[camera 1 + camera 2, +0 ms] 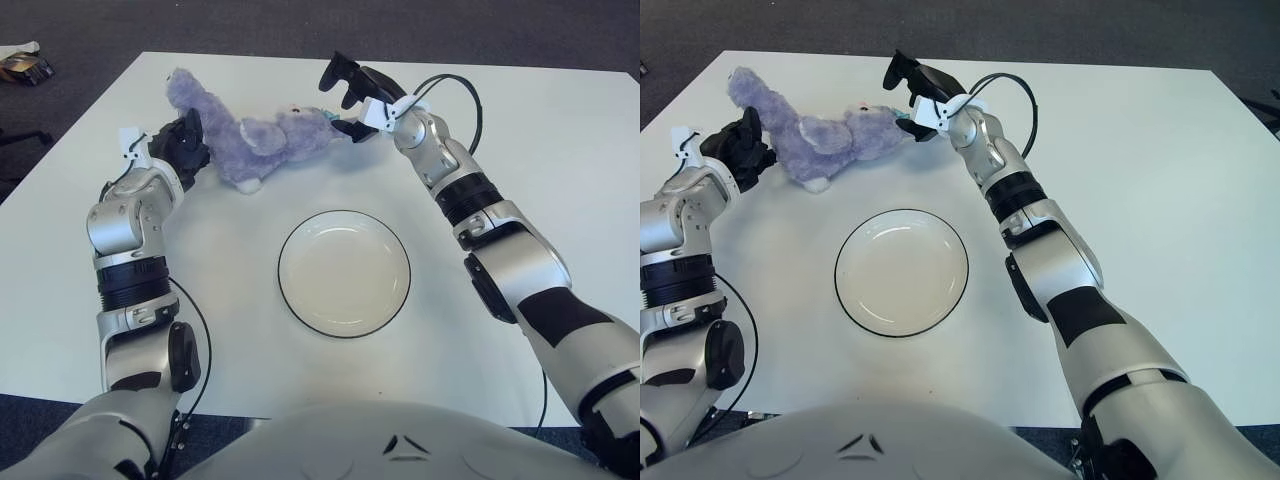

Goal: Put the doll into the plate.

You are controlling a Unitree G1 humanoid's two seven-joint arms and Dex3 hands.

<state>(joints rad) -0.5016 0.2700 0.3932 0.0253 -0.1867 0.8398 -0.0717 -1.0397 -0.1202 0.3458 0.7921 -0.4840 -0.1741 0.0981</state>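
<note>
Two hands at the far side of the white worktop (560, 150), one at each end of the doll (245, 135). Doll: purple plush animal, lying on its side on the worktop, beyond the plate (344, 272) and to its left, well apart from it. One end of the doll rises toward the far left; the head end points right.

Left hand (180, 148): black fingers curled against the left side of the doll, touching the plush. Whether they actually grip it cannot be told from either view. Forearm runs back toward the robot along the left edge of the worktop.

Right hand (345, 95): at the doll's head end, just beside it. Fingers spread and arched above the worktop, holding nothing; lowest fingertip sits close to the head, contact unclear. A black cable loops off the wrist.

Plate: round, white, dark rim, holds nothing, flat on the worktop near the middle, closer to the robot than the doll.

Dark carpet around the worktop. Small brown object (25, 68) on the floor at far left.
</note>
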